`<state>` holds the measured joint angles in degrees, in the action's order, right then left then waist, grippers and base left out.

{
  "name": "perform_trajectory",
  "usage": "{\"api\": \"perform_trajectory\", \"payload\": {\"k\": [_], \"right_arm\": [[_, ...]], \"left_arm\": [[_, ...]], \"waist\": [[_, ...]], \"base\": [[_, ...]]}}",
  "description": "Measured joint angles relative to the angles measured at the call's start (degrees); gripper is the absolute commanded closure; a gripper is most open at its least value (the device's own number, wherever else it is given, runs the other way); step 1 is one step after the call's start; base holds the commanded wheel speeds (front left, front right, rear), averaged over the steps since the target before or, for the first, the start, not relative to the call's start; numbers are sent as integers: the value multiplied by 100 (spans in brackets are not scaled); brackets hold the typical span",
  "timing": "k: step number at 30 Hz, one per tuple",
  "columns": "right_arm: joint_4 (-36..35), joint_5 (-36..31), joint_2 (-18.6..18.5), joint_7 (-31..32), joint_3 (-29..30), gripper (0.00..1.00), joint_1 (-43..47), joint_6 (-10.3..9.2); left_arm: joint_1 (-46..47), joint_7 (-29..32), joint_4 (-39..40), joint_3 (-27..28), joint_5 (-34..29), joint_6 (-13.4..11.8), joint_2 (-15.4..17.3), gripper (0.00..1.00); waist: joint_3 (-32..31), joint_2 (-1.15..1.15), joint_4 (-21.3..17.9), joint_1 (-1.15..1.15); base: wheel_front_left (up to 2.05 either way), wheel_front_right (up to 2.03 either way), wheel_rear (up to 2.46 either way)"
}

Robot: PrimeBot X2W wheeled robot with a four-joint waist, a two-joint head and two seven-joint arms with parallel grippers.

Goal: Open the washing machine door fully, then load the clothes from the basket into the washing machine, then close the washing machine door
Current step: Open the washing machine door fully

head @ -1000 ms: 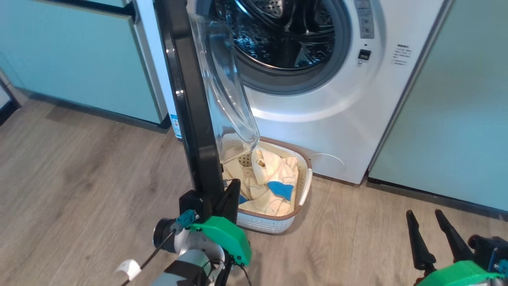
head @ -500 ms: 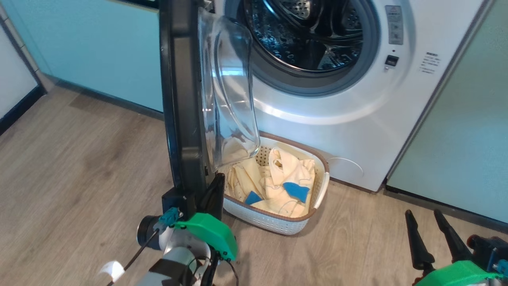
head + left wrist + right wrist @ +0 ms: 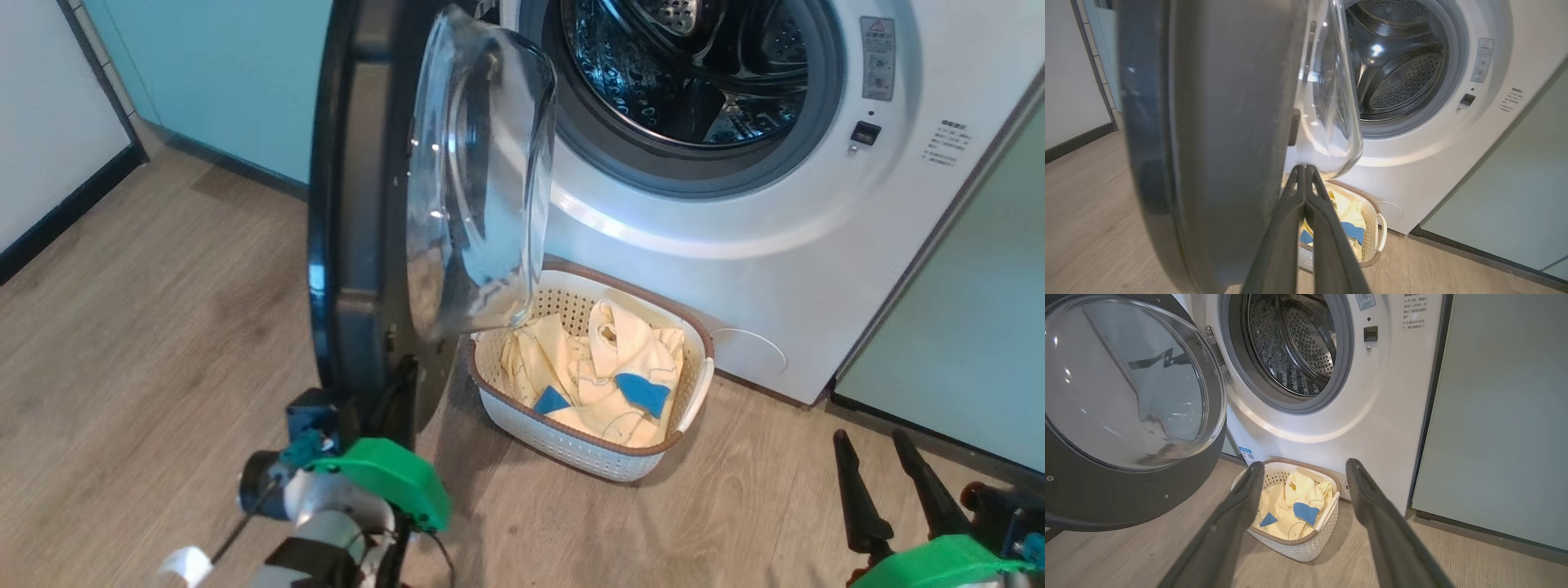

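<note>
The washing machine [image 3: 735, 269] stands open, its steel drum [image 3: 694, 73] showing. The washing machine door [image 3: 359, 204] hangs swung out to the left, its glass bowl [image 3: 482, 180] facing the machine. My left gripper [image 3: 402, 384] is shut with nothing between its fingers and rests against the inner side of the door's lower rim [image 3: 1216, 143]; its tips [image 3: 1304, 169] sit just below the glass. The basket [image 3: 596, 457] sits on the floor below the opening with the clothes [image 3: 612, 376] inside. My right gripper [image 3: 886, 482] hangs open at the lower right, apart from the basket [image 3: 1298, 547].
Pale green cabinets [image 3: 229, 73] flank the machine on the left and on the right [image 3: 963, 327]. A white wall with dark skirting [image 3: 49, 122] closes the far left. Wood floor [image 3: 163, 310] stretches left of the door and in front of the basket.
The head camera has turned to the left. The door has swung further out and away from the opening, with my shut left gripper moving left along its lower rim. The right gripper has moved slightly left.
</note>
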<state>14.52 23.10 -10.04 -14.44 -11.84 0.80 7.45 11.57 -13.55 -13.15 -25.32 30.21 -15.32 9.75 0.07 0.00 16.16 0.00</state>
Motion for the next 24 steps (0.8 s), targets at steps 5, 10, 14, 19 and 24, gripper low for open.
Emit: {"api": "perform_trajectory", "payload": {"k": [5,10,14,19,24], "right_arm": [[0,0,0,0,-25,0,-2,0],[0,0,-1,0,-37,0,-2,0],[0,0,-9,0,-42,0,-2,0],[0,0,-26,0,-88,0,-5,0],[0,2,-74,0,-113,0,-6,0]], "left_arm": [[-108,-10,-4,294,73,-20,152,100],[-107,-16,-27,593,152,-107,231,100],[-107,-66,-82,888,215,-124,272,100],[-101,-68,-232,1246,213,-158,448,100],[-88,-83,-388,1530,213,-135,554,100]], "waist": [[55,0,22,0],[103,0,29,0],[143,0,36,0],[180,0,9,0],[218,0,-31,0]], "base": [[0,0,0],[0,0,0],[0,0,0],[0,0,0],[0,0,0]]}}
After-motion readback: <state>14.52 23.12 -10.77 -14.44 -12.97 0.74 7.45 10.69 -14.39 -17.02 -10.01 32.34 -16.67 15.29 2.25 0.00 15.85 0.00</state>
